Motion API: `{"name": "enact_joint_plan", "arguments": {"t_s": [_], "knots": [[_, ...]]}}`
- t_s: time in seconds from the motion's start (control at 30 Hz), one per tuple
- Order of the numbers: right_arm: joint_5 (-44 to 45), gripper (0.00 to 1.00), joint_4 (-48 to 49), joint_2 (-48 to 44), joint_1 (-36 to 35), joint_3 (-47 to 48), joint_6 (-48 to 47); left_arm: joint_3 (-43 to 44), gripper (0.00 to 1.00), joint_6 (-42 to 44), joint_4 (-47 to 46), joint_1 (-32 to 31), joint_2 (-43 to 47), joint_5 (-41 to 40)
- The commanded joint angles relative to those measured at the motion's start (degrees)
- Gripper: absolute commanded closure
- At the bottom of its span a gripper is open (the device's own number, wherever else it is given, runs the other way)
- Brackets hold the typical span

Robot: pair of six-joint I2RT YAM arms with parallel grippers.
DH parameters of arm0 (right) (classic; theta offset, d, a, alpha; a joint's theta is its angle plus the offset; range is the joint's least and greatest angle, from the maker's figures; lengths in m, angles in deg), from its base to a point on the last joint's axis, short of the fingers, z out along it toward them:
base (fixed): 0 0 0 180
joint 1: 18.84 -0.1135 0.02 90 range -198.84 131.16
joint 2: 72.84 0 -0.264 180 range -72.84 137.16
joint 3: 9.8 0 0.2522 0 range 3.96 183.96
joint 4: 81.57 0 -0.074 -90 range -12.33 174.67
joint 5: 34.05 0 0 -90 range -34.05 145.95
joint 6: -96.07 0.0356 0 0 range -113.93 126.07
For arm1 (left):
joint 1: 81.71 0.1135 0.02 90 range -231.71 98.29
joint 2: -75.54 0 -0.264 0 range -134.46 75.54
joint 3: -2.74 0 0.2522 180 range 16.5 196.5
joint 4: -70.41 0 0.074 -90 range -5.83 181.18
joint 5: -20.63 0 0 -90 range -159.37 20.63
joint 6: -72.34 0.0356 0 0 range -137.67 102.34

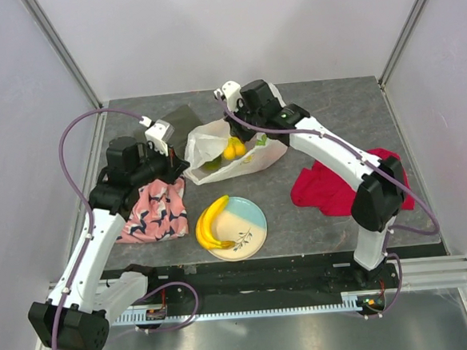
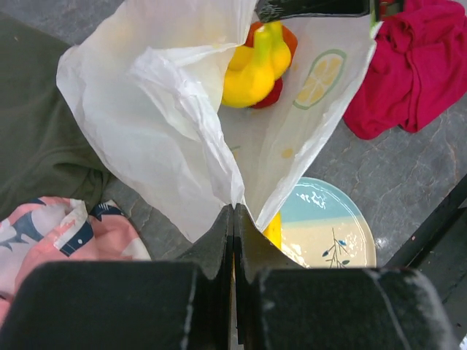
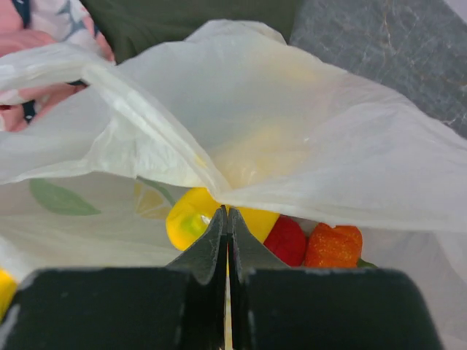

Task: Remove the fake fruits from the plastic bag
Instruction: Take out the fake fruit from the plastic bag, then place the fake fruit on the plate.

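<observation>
The white plastic bag [image 1: 252,154] lies on the table with its mouth held apart. My left gripper [image 2: 235,209] is shut on the bag's near-left rim [image 2: 168,124], and from above it [image 1: 180,169] sits at the bag's left corner. My right gripper [image 3: 227,211] is shut on the far rim [image 3: 292,146], above the mouth [image 1: 232,135]. Inside lie a yellow bell pepper, a red apple [image 3: 288,239], an orange ribbed fruit [image 3: 333,246] and a green one [image 1: 211,165]. Two yellow bananas [image 1: 211,223] rest on the plate.
A cream-and-blue plate [image 1: 252,230] stands at the front centre. A red cloth [image 1: 330,186] lies to the right, a pink patterned cloth [image 1: 152,214] under the left arm, and a dark green cloth [image 1: 180,119] behind the bag. Pale walls enclose the table.
</observation>
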State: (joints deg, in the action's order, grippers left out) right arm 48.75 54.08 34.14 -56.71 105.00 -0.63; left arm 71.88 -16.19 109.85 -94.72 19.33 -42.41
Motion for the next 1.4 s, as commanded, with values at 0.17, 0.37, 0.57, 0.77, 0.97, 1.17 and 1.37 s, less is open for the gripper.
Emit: {"name": "enact_joint_plan", "arguments": {"t_s": [0.17,0.37,0.57,0.77,0.97,1.17,1.37], "knots": [[-5.4,1.0,-0.8,-3.3,-0.4,-1.1,-1.2,-2.8,0.98,-1.0,-5.8,-0.6,1.8,0.4],[-14.1,1.0,-0.9,-7.4,1.0,9.7,-1.5,-2.2,0.99,-2.5,-9.1,-0.7,-2.1,0.6],[-18.9,1.0,-1.8,-11.3,0.9,15.4,-0.5,2.5,0.98,-4.3,-12.5,-0.8,-9.8,0.5],[-23.1,1.0,-3.2,-17.4,-0.4,10.2,-0.2,12.8,0.98,-5.5,-17.1,-0.9,-21.8,0.1],[-27.8,1.0,-11.6,-22.4,-1.4,3.4,-5.7,22.8,0.98,-4.8,-17.1,-0.9,-30.0,-2.3],[-28.9,1.0,-18.1,-27.1,-1.3,-4.9,-15.3,29.3,0.98,-5.0,-16.1,-0.9,-34.1,-1.6],[-25.1,1.0,-17.5,-26.6,-4.4,-14.2,-25.0,30.6,0.98,-4.6,-15.9,-0.9,-33.2,-1.6]]}}
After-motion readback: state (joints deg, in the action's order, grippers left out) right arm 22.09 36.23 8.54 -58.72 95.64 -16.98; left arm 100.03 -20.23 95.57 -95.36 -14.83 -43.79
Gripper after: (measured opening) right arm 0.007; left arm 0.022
